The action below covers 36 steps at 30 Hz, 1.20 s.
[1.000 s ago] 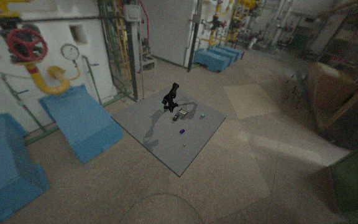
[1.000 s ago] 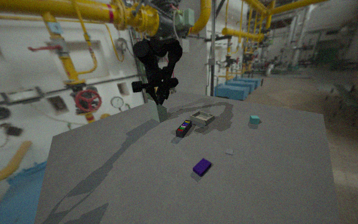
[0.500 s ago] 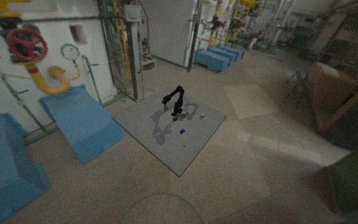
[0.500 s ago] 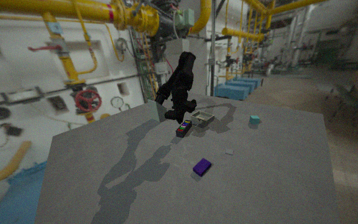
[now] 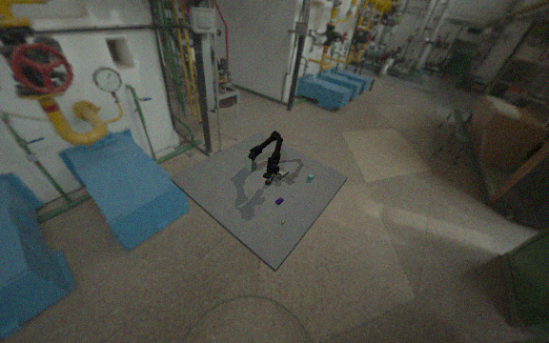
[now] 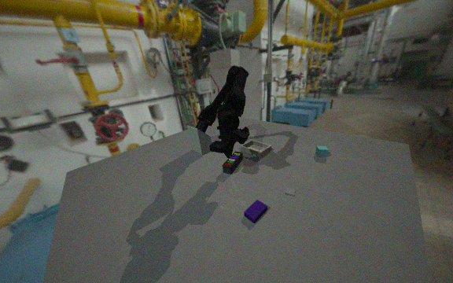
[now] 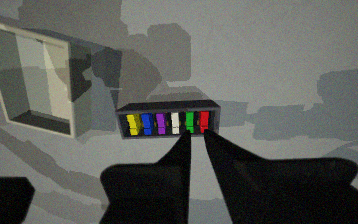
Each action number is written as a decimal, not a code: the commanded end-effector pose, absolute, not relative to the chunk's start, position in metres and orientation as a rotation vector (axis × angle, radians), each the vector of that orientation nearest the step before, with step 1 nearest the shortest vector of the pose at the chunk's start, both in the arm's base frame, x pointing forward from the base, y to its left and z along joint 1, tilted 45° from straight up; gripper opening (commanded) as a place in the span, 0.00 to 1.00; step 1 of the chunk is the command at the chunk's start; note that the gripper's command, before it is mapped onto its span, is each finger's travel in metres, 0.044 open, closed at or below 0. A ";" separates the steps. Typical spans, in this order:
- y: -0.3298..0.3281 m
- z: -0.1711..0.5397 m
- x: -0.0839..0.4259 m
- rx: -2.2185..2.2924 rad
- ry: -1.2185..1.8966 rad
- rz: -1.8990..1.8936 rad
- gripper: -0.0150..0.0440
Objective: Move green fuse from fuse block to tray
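Gripper: fingers set narrow with a slim gap, nothing between them; the tips hang just short of the fuse block, apart from it.
Arm: black, folded over, wrist pitched down above the fuse block.
Fuse block: dark, holding a row of yellow, blue, purple, white, green, red fuses.
Green fuse: seated in the fuse block, second from the red end.
Tray: pale-walled, beside the fuse block's yellow end.
Writing: none legible.
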State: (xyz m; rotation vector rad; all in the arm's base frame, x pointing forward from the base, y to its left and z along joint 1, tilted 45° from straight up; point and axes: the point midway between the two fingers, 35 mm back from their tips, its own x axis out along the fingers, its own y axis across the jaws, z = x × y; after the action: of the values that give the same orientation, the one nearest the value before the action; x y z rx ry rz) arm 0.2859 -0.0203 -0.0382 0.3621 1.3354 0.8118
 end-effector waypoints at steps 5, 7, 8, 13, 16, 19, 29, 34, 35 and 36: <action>-0.013 -0.043 0.285 0.371 1.336 0.813 0.37; -0.011 -0.045 0.285 0.372 1.336 0.813 0.37; -0.010 -0.045 0.285 0.372 1.336 0.813 0.37; -0.006 -0.048 0.284 0.372 1.336 0.814 0.37; -0.004 -0.050 0.284 0.372 1.336 0.814 0.37; -0.002 -0.052 0.283 0.372 1.336 0.814 0.37; 0.000 -0.053 0.283 0.372 1.336 0.814 0.37; 0.000 -0.053 0.283 0.372 1.336 0.814 0.37; 0.000 -0.053 0.283 0.372 1.336 0.814 0.37; 0.001 -0.054 0.283 0.372 1.336 0.814 0.37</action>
State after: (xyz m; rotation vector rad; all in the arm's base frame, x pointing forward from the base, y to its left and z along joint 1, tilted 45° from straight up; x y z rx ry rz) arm 0.2828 -0.0009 -0.0531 0.3636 1.3372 0.8151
